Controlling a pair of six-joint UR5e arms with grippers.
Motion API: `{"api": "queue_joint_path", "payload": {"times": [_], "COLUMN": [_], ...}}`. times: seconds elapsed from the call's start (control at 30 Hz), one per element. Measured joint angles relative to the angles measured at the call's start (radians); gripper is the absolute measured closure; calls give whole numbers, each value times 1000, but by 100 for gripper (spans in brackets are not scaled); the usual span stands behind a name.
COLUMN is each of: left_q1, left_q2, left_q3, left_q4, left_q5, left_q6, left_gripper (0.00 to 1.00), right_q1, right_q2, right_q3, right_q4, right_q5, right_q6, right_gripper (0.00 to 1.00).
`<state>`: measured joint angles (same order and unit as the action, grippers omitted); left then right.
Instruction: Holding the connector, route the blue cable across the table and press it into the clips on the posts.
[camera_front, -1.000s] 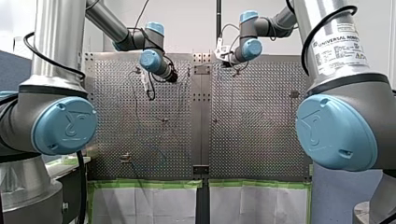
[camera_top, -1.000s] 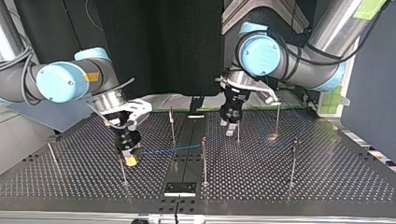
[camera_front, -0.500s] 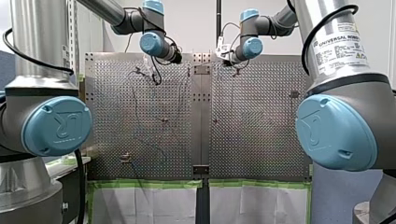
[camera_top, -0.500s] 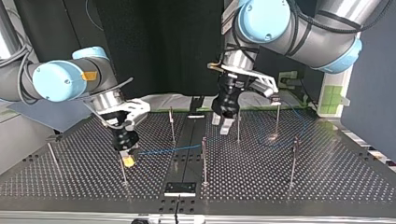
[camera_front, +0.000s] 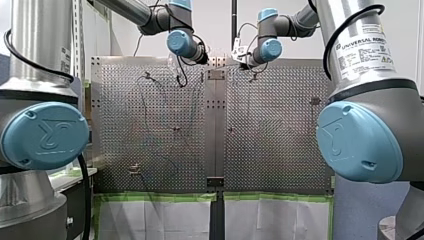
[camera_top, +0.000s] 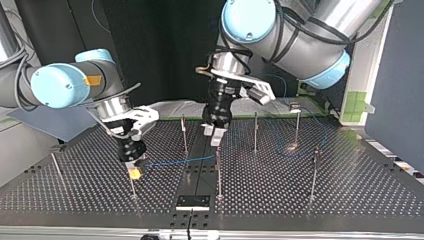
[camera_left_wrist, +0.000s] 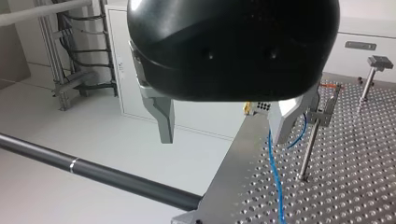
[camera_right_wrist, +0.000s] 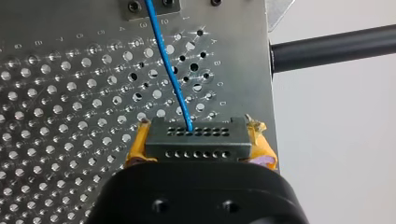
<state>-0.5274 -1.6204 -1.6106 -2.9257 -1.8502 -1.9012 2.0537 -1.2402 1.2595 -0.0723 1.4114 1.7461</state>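
Note:
My right gripper (camera_right_wrist: 198, 150) is shut on the grey connector (camera_right_wrist: 198, 140), with a yellow pad on each side of it. The blue cable (camera_right_wrist: 170, 70) leaves the connector and runs ahead over the perforated plate. In the top view my right gripper (camera_top: 134, 172) hangs low at the left, beside a thin post (camera_top: 132, 184), and the blue cable (camera_top: 170, 161) leads from it toward the middle. My left gripper (camera_top: 213, 136) hovers above the middle post (camera_top: 218, 170). It stands open in the left wrist view (camera_left_wrist: 224, 139), empty, with the blue cable (camera_left_wrist: 275, 177) beside one finger.
Several thin posts stand on the table (camera_top: 300, 200), among them ones at the back (camera_top: 184, 132), (camera_top: 255, 131), (camera_top: 297, 122) and at the right (camera_top: 314, 172). A small black block (camera_top: 192, 202) sits at the front edge. A dark bar (camera_left_wrist: 107, 173) runs beyond the table's edge.
My left arm has swung toward the top view's left, from the back post to above the middle post, still open. My right gripper has barely shifted and keeps the connector.

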Motion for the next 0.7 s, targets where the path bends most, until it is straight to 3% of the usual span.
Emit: {"api": "queue_joint_path", "payload": {"times": [0.3,0.5,0.7], "left_q1": [-74,-126,-122], "left_q2": [-74,-133,-187], "left_q3": [74,122,137], "left_q4": [-1,10,8], "left_q5": [-54,-34,-11], "left_q6": [-10,-22,-25], "left_gripper": [0,0,0], "right_q1": [1,1,0], "right_q2": [0,0,0], "right_q3": [0,1,0], "right_q4": [-1,-1,-1], "right_q5": [0,0,0], "right_q6": [-2,-2,-2], "right_gripper": [100,100,100]}}
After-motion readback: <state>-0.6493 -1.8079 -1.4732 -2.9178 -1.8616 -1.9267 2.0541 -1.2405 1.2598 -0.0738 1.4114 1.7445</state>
